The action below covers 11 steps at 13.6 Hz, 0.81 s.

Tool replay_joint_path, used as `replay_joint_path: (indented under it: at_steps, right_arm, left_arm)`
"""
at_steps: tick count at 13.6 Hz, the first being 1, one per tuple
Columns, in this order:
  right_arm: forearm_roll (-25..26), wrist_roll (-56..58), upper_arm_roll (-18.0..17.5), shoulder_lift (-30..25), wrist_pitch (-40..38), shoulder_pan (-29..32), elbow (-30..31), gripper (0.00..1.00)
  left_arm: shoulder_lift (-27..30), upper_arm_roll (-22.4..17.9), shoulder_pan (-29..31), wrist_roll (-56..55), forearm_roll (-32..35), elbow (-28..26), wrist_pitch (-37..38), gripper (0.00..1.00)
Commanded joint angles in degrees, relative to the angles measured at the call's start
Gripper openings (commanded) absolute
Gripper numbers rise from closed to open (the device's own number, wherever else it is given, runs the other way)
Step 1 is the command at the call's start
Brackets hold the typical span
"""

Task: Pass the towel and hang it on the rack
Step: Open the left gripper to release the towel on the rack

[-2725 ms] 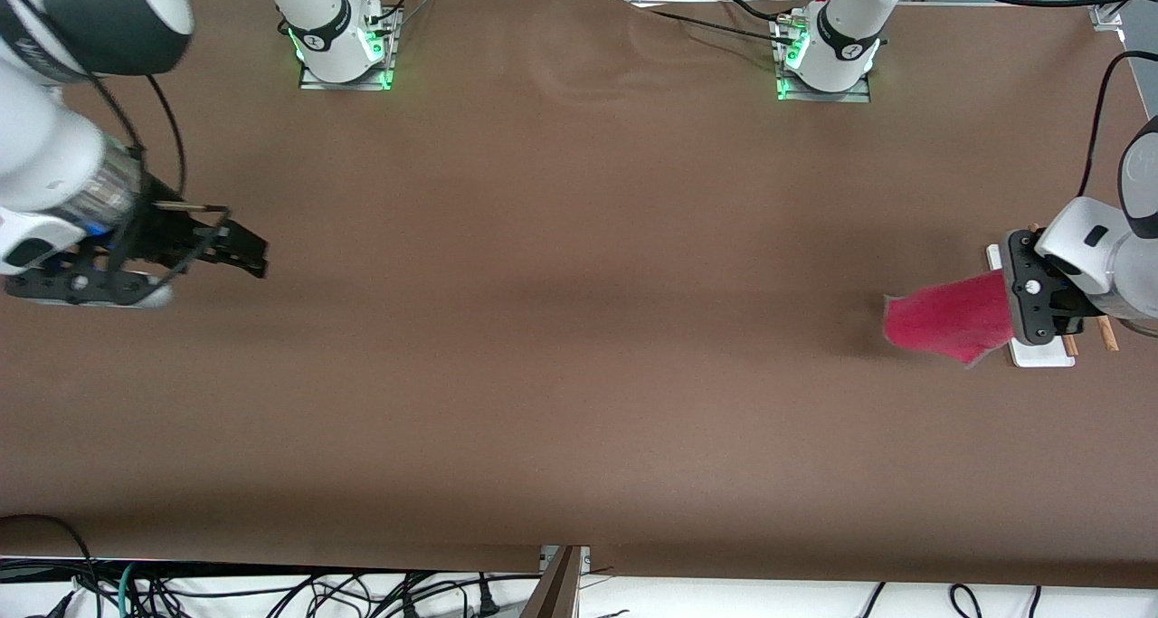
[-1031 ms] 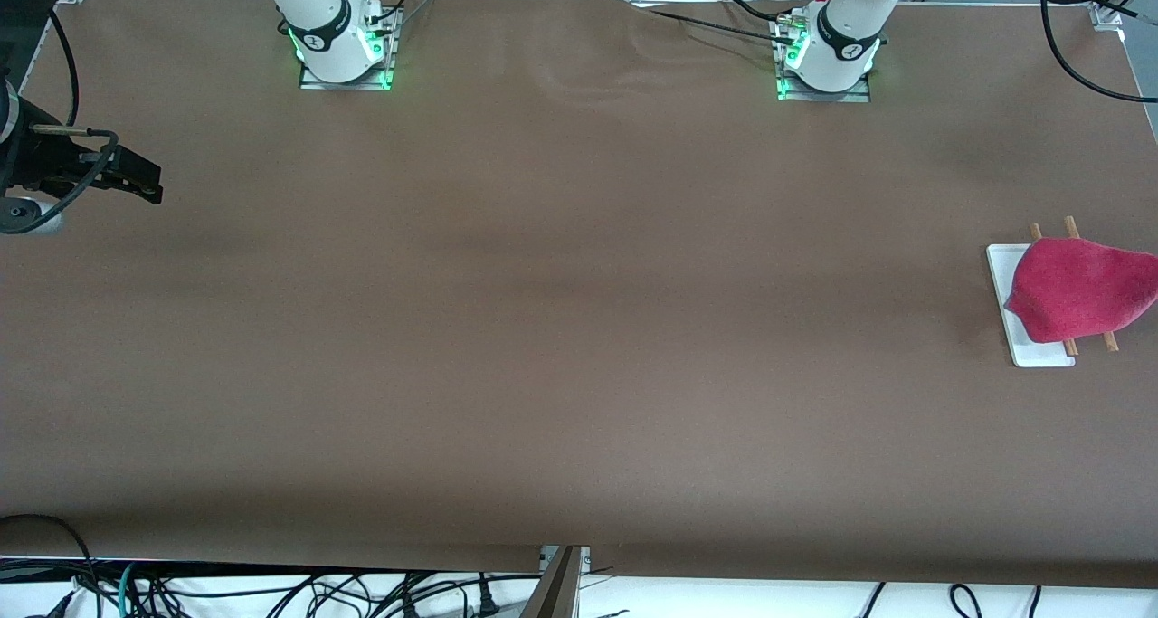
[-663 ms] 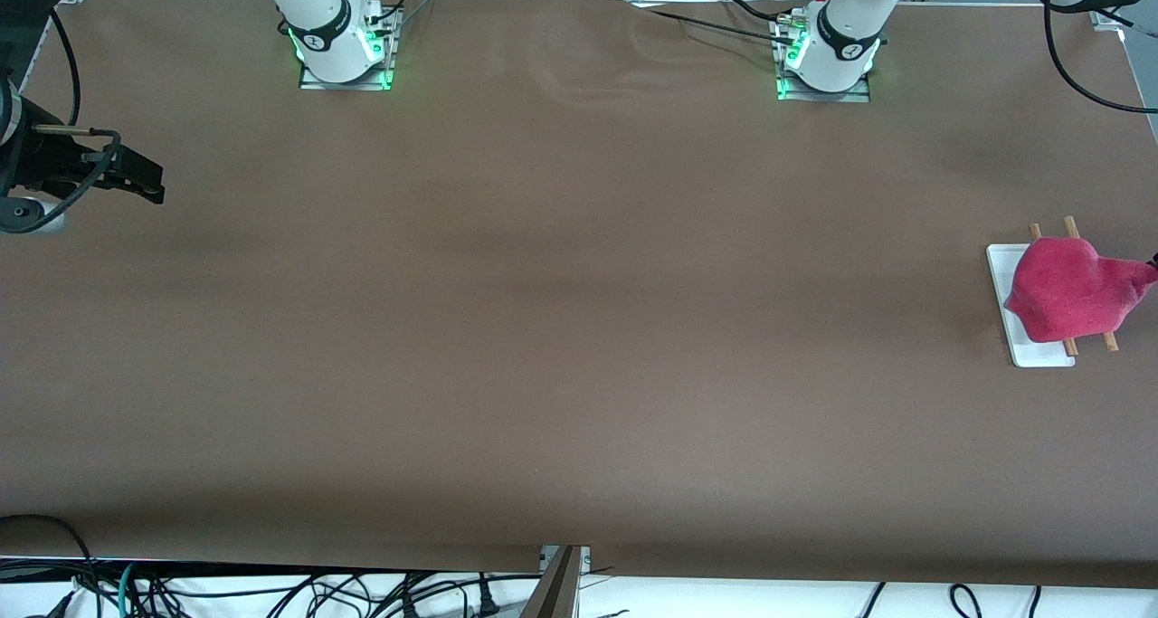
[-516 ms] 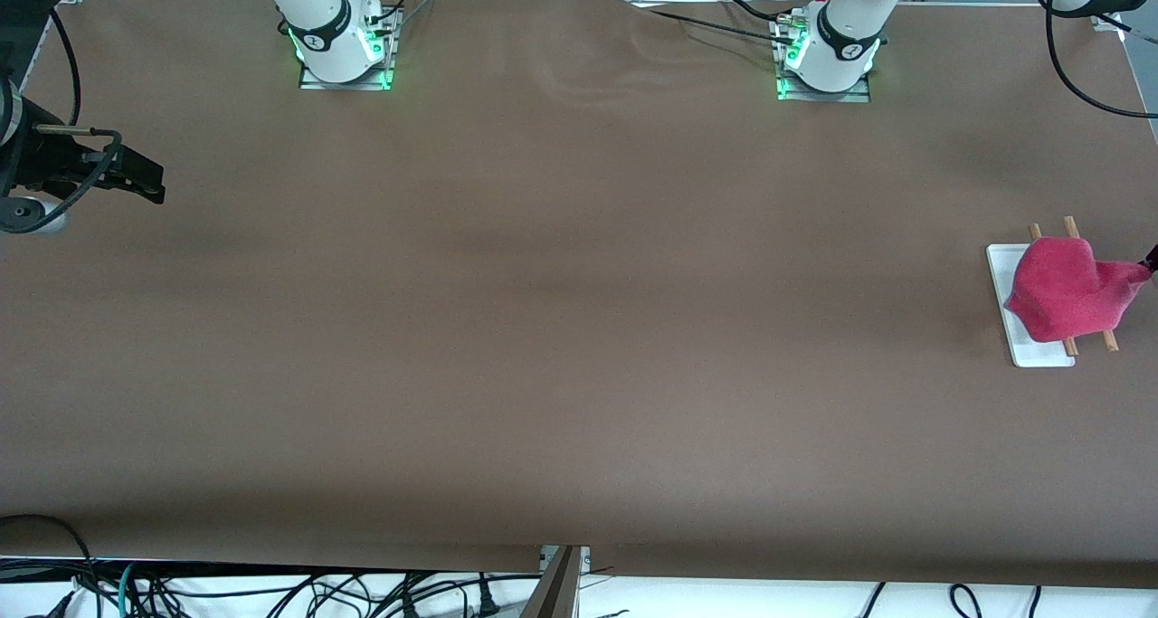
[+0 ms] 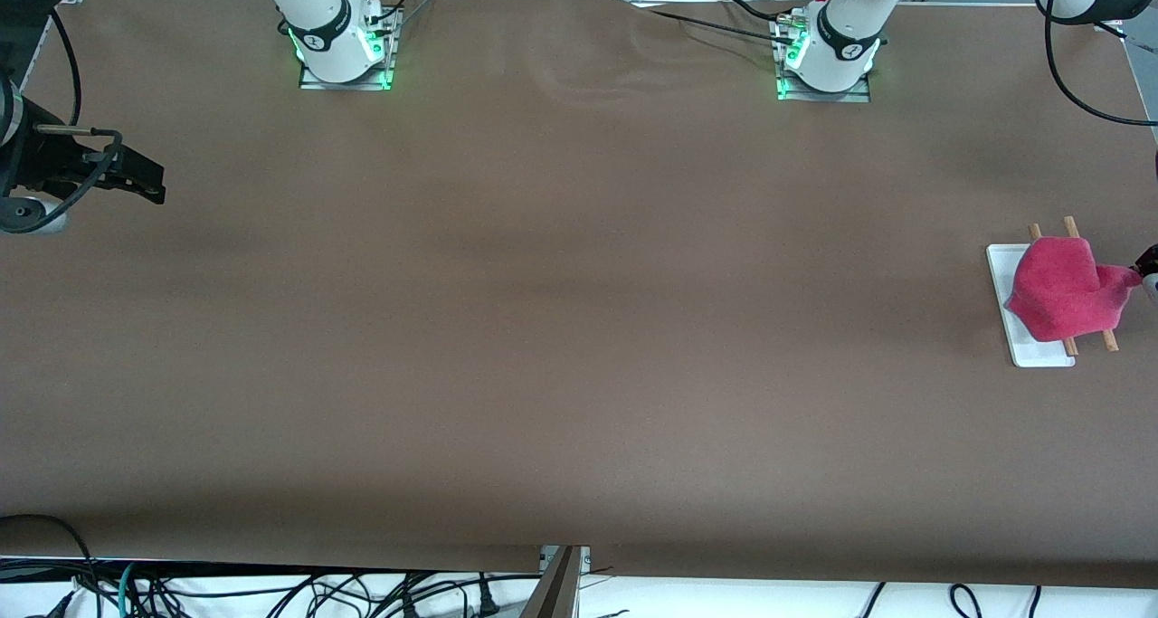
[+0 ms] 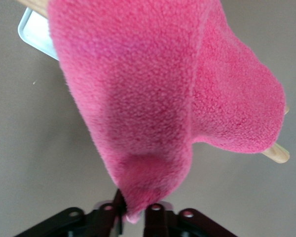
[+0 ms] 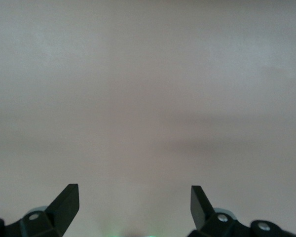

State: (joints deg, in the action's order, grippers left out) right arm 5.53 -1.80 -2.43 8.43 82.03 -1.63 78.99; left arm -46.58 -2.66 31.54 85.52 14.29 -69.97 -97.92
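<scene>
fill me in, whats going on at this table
The towel is draped over the rack at the left arm's end of the table. The left gripper has one corner of the towel between its fingertips. The right gripper waits open over bare table at the right arm's end.

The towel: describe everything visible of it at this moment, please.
The towel is a small, bright pink-red cloth with a fuzzy, fleece-like nap. It lies draped over the two wooden rods of the rack at the left arm's end of the table, bunched into a rounded hump that hides most of both rods and part of the white base. One corner is drawn out to a point, and the left wrist view shows that tip between the fingers of the left hand. No edge trim can be made out.
</scene>
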Motion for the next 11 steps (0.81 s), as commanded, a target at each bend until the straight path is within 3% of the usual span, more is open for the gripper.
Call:
replay_joint_path:
  at_steps: [1, 6, 11]
  right_arm:
    - [-0.17, 0.83, -0.29, -0.16, 0.06, 0.23, -0.24, 1.0]
    - [-0.34, 0.66, -0.29, -0.16, -0.11, 0.31, -0.24, 1.0]
    - [-2.98, 0.57, 0.06, -0.16, -0.38, 0.58, -0.24, 1.0]
  left_arm:
    - [0.17, 0.37, 0.54, 1.23, -2.6, 0.27, -0.17, 1.0]
    - [1.31, 0.37, 0.46, 1.32, -2.6, 1.67, -0.17, 1.0]
    - [10.44, 1.08, -0.25, 0.62, -4.17, 1.67, 0.01, 1.0]
